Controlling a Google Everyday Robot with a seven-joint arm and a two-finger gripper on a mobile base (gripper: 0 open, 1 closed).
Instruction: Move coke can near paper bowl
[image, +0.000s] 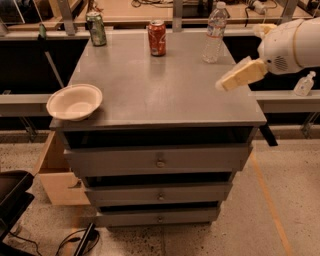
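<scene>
The coke can (157, 37) is red with a silver top and stands upright at the far middle of the grey cabinet top (160, 90). The paper bowl (74, 102) is off-white and sits at the near left corner, slightly over the edge. My gripper (239, 76) reaches in from the right, above the right side of the cabinet top, well to the right of the can and nearer than it. It holds nothing that I can see.
A dark green can (96, 29) stands at the far left corner. A clear water bottle (215, 33) stands at the far right, between the coke can and my arm. The cabinet has three drawers (160, 161). A cardboard box (55, 175) sits on the floor at left.
</scene>
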